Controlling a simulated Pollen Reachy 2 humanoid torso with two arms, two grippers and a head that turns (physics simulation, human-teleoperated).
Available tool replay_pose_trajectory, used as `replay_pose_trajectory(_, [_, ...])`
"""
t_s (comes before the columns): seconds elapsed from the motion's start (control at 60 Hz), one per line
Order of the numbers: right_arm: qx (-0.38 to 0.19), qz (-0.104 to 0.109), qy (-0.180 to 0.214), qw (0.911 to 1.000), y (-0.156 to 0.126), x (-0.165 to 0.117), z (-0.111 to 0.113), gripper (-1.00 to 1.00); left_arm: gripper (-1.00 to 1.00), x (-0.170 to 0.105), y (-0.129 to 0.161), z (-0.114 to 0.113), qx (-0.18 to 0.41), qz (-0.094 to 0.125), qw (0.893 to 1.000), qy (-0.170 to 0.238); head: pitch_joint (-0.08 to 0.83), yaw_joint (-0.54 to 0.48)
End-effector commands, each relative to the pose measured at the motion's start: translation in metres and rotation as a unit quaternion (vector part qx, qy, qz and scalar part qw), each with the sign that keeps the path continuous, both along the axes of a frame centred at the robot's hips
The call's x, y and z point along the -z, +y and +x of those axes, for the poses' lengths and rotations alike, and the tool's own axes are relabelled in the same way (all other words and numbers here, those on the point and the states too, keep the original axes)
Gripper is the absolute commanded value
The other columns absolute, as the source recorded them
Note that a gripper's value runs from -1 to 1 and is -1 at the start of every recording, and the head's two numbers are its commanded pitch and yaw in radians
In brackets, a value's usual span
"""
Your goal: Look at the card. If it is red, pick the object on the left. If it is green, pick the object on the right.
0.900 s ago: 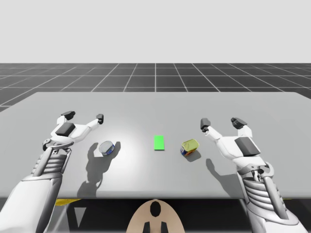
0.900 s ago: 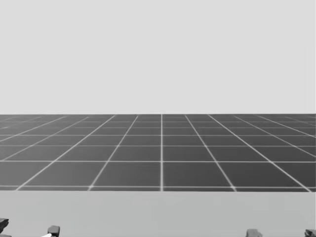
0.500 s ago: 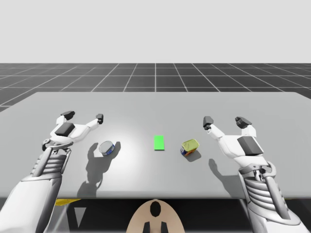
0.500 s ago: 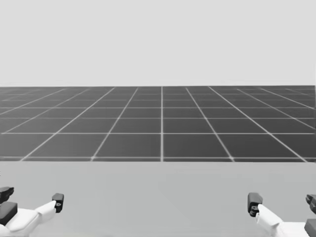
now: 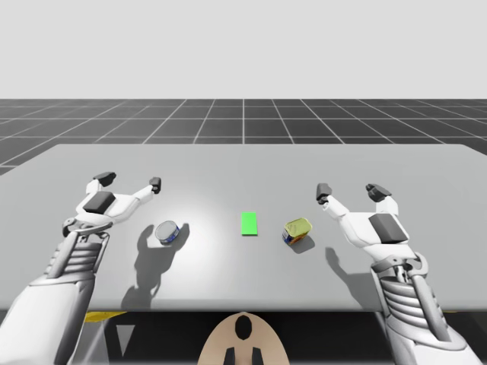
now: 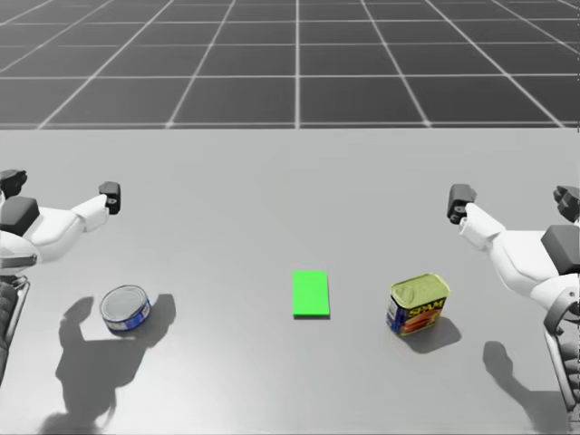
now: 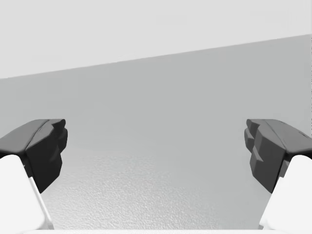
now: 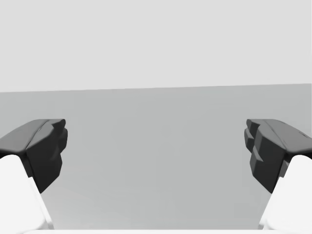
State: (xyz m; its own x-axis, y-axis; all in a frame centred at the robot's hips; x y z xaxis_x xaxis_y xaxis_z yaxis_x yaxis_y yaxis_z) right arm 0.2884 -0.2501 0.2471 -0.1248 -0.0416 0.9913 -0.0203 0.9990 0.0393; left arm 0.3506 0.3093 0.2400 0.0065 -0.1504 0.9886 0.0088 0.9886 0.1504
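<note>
Card-reading step, with no pick begun. The card [image 6: 310,294] lies flat at the middle of the surface [image 6: 299,181] and is green, so the rule selects the object on the right: the yellow tin [image 6: 419,304], a squarish can standing just beside the card on its right. The blue can [image 6: 125,308], round and standing upright, sits well apart on the card's left and is judged not to be the target. The next move calls for the right arm [image 6: 517,258] to bring its jaws back and inward over the yellow tin, which lies between the card and that arm and nearer the torso than the fingertips, then to lower them around its sides and close. The right jaws are spread wide, holding and touching nothing, with bare surface ahead between the fingers [image 8: 41,148]. The left jaws, on the left arm [image 6: 50,231], are likewise spread wide and hold nothing, poised above the surface beyond the blue can.
</note>
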Motion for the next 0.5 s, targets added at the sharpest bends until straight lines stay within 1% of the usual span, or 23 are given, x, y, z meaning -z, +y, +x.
replay_pose_trajectory(0.017, [-0.002, -0.001, 0.001, 1.0, 0.0016, 0.0016, 0.0003, -1.0, -1.0, -0.0016, -0.0008, -0.0015, 0.003, 0.001, 1.0, -0.004, 0.588, 0.01])
replay_pose_trajectory(0.067, [-0.002, -0.001, 0.001, 1.0, 0.0018, 0.0019, 0.0003, -1.0, -1.0, -0.0019, -0.0009, -0.0019, 0.003, 0.001, 1.0, -0.004, 0.605, 0.01])
replay_pose_trajectory(0.15, [-0.001, -0.004, 0.001, 1.0, 0.0021, 0.0025, 0.0005, -1.0, -1.0, -0.0026, -0.0015, -0.0028, 0.003, 0.003, 1.0, -0.005, 0.657, -0.01])
replay_pose_trajectory(0.233, [-0.001, -0.006, 0.001, 1.0, 0.0022, 0.0027, 0.0006, -1.0, -1.0, -0.0029, -0.002, -0.0035, 0.003, 0.003, 1.0, -0.006, 0.681, -0.02])
replay_pose_trajectory(0.333, [-0.001, -0.007, 0.0, 1.0, 0.0024, 0.0026, 0.0006, -1.0, -1.0, -0.003, -0.0026, -0.0036, 0.003, 0.004, 1.0, -0.006, 0.692, -0.02])
replay_pose_trajectory(0.5, [-0.001, -0.008, -0.001, 1.0, 0.0025, 0.0023, 0.0005, -1.0, -1.0, -0.0031, -0.0035, -0.004, 0.002, 0.004, 1.0, -0.006, 0.684, -0.02])
